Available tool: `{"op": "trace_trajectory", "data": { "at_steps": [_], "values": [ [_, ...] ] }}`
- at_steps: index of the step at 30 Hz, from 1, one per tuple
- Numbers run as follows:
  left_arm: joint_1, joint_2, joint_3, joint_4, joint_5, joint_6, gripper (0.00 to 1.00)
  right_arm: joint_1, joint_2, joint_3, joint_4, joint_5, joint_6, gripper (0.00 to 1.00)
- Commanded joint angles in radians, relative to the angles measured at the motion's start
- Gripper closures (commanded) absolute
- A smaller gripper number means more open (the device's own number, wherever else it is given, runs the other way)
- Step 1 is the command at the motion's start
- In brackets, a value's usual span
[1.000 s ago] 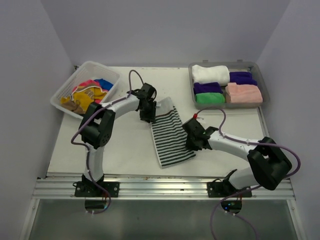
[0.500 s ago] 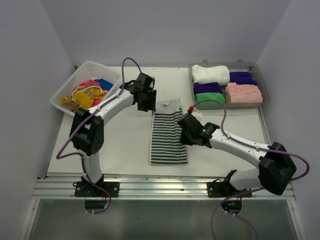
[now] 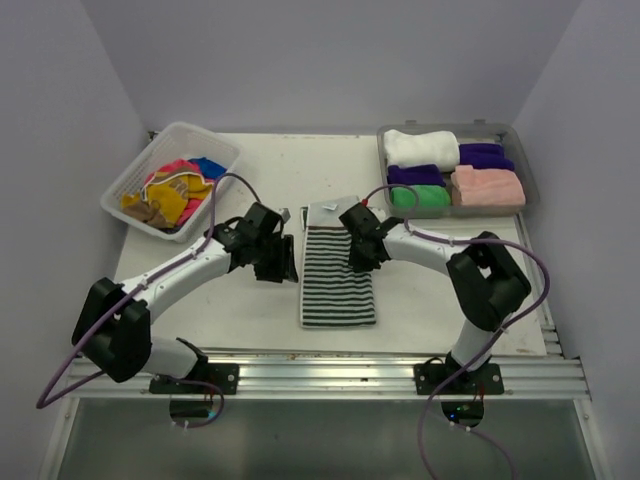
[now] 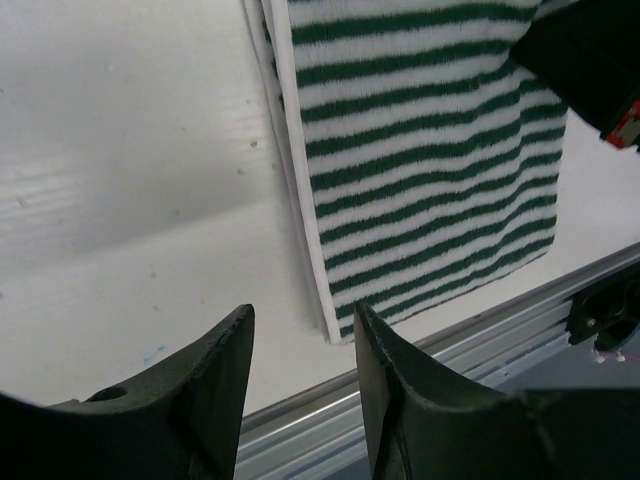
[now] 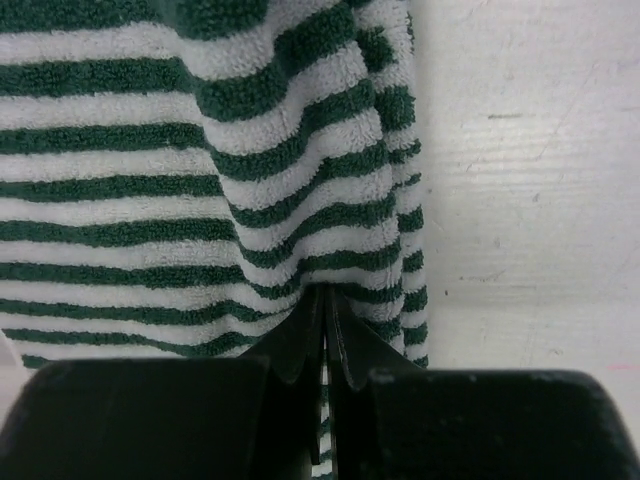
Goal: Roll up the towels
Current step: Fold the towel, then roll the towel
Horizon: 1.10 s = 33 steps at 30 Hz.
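A green-and-white striped towel (image 3: 338,280) lies flat on the table, long side running near to far, with a white end flap at its far edge. My right gripper (image 3: 357,250) is shut on a fold of the towel near its right edge; the right wrist view shows the gripper (image 5: 325,296) pinching bunched cloth (image 5: 200,150). My left gripper (image 3: 281,258) is open and empty just left of the towel. In the left wrist view the gripper (image 4: 302,315) hovers over bare table beside the towel's left edge (image 4: 420,170).
A white lattice basket (image 3: 128,172) at the back left holds loose yellow, pink and blue towels. A grey tray (image 3: 520,155) at the back right holds rolled white, purple, green and pink towels. A metal rail (image 3: 330,372) runs along the near edge.
The towel now lies straight on the table. My left gripper has left its far corner and moved nearer, to its left side. My right gripper has moved a little farther along the right edge.
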State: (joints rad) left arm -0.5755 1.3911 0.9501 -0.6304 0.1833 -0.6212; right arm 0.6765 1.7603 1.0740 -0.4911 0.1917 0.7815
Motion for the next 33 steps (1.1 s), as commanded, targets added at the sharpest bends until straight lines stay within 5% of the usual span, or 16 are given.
{"op": "trace_trajectory", "data": {
  "at_steps": [1, 11, 21, 27, 33],
  "values": [
    [-0.043, -0.063, -0.031, 0.038, 0.031, -0.06, 0.52, -0.022, 0.002, 0.012, 0.013, -0.009, -0.024, 0.97],
    [-0.171, -0.13, -0.116, 0.073, 0.038, -0.17, 0.44, 0.044, -0.464, -0.161, -0.066, 0.015, 0.004, 0.88],
    [-0.268, -0.004, -0.217, 0.302, 0.085, -0.244, 0.61, 0.144, -0.483, -0.386, 0.034, -0.061, 0.137, 0.88],
    [-0.268, 0.072, -0.237, 0.287, 0.036, -0.213, 0.61, 0.149, -0.4, -0.407, 0.05, -0.072, 0.128, 0.89],
    [-0.273, -0.006, -0.209, 0.198, 0.016, -0.207, 0.6, 0.156, -0.534, -0.379, -0.049, -0.006, 0.134, 0.86]
  ]
}}
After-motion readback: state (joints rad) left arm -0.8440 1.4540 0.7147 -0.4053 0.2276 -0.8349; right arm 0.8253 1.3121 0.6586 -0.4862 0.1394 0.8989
